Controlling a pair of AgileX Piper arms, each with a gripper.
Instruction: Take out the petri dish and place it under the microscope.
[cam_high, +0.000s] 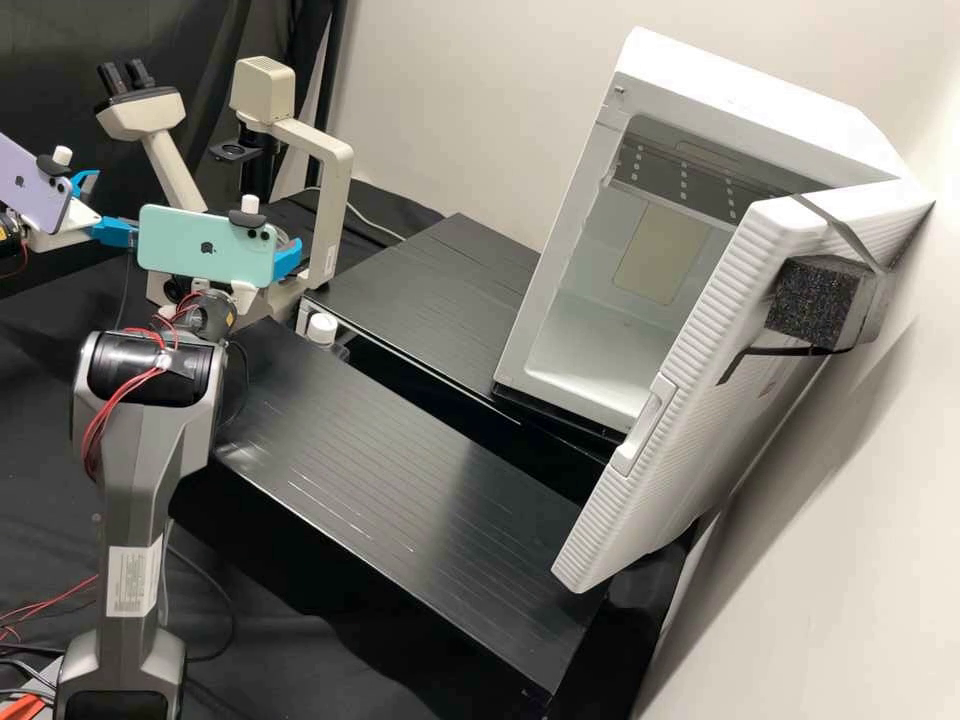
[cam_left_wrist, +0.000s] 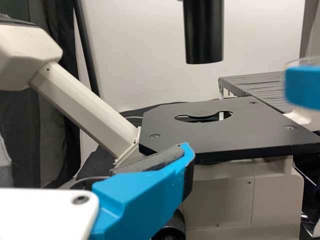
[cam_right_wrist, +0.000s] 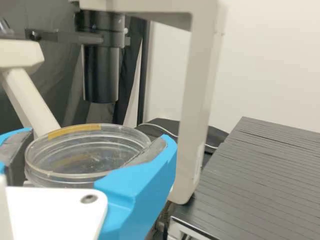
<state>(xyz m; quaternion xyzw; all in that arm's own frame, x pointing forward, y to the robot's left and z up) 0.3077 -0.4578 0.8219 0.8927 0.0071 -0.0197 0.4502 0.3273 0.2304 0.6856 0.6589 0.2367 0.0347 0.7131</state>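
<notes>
The right gripper pinches the petri dish, probably light, stiff, brittle, best held by its sides; left gripper is spread.

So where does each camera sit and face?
High view: off the arms, facing forward and down on the microscope and open fridge; both arms show.
On the left wrist: faces the microscope's flat black plate, a blue finger of its own in front.
On the right wrist: faces the microscope past a clear dish between its own fingers.
All three share the microscope.
</notes>
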